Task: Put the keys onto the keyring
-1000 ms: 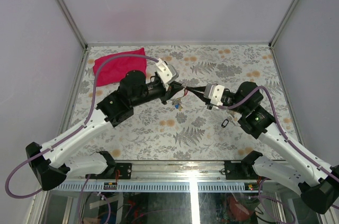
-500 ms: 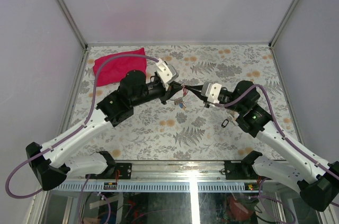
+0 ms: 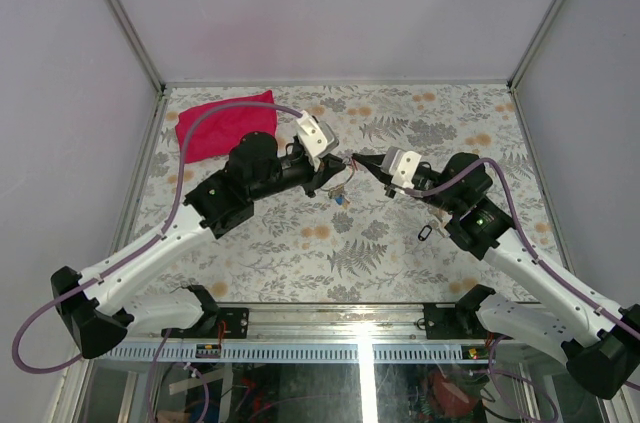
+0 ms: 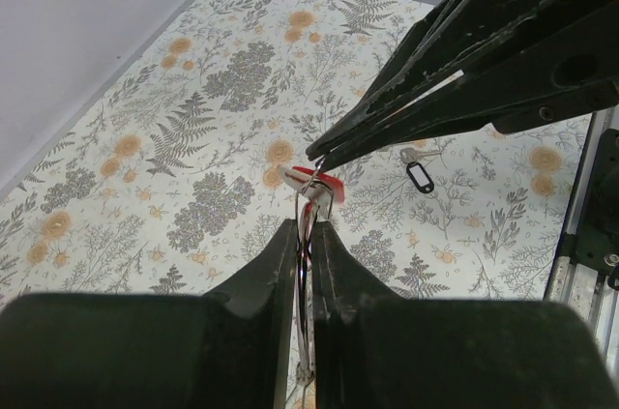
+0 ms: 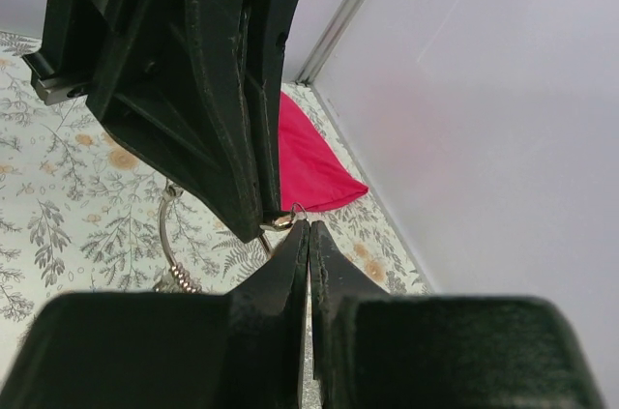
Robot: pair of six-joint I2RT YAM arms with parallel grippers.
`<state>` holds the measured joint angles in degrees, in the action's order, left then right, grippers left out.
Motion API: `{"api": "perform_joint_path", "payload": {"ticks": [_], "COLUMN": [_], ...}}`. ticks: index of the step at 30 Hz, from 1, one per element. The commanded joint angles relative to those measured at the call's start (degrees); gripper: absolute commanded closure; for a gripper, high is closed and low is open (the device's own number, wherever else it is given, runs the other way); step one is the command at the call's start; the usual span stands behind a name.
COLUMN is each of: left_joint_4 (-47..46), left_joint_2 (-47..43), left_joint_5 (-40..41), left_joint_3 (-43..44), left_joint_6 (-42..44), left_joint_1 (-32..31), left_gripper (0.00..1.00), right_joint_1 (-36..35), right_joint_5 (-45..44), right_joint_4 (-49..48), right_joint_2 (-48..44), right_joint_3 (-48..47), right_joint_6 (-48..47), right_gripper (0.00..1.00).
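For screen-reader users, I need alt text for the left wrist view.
The left gripper, shut on the thin silver keyring, holds it upright while the right gripper, also shut, has its tips by a red-tagged key at the ring's top. A black-tagged key lies on the floral table beyond.

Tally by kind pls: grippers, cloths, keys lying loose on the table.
Grippers: 2, left gripper and right gripper
Cloths: 1, pink cloth
Loose keys: 1, black-tagged key
Total: 4
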<state>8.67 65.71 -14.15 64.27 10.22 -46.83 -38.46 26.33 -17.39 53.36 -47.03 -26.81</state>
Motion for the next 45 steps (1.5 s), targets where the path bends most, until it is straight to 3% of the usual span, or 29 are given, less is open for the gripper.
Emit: {"api": "perform_joint_path", "payload": {"ticks": [1, 15, 25, 34, 45], "left_joint_4": [-1.5, 0.6, 1.9, 1.9, 1.8], "left_joint_2": [0.3, 1.2, 2.4, 3.0, 3.1], "left_joint_5": [-1.6, -4.8, -8.5, -8.6, -11.3], "left_joint_3": [1.0, 1.5, 2.0, 2.2, 2.3], "left_joint_6": [0.8, 2.2, 2.7, 1.5, 1.0], "left_joint_1": [-0.1, -0.8, -1.6, -1.6, -1.6], "left_gripper": [1.0, 1.0, 1.0, 1.0, 1.0], "right_joint_1": [-0.3, -0.3, -0.3, -0.3, -0.3], "right_joint_5": [-2.6, -7.3, -6.2, -4.9, -5.1], "right_joint_4": [-6.2, -2.9, 1.8, 7.6, 11.4], "right_joint_2": [-1.0, 0.3, 1.0, -4.3, -6.5], "right_joint_3": [-1.7, -2.1, -2.4, -1.7, -0.4], "right_joint_6": [1.5, -1.0, -1.1, -4.5, -6.0], "right_gripper": [1.0, 0.95, 0.81, 0.66, 0.61]}}
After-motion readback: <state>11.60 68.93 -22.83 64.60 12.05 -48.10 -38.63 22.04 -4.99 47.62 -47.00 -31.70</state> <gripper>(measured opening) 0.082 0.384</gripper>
